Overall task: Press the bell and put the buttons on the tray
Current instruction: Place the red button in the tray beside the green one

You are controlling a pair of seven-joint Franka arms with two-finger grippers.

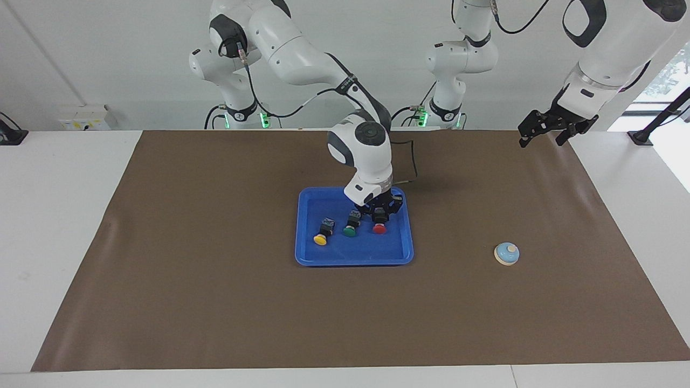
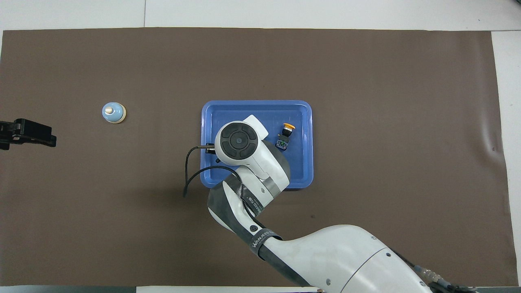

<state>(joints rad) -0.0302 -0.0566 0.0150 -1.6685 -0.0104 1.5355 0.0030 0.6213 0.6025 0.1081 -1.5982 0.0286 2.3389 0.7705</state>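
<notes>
Right arm (image 2: 244, 150) hides, probably, two buttons (image 1: 350, 225).

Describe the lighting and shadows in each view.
Facing view: even, soft light; a faint shadow on the brown mat beside the tray, daylight glare at a window by the left arm. Overhead view: flat light, a soft shadow near the tray, the bell sharp.
</notes>
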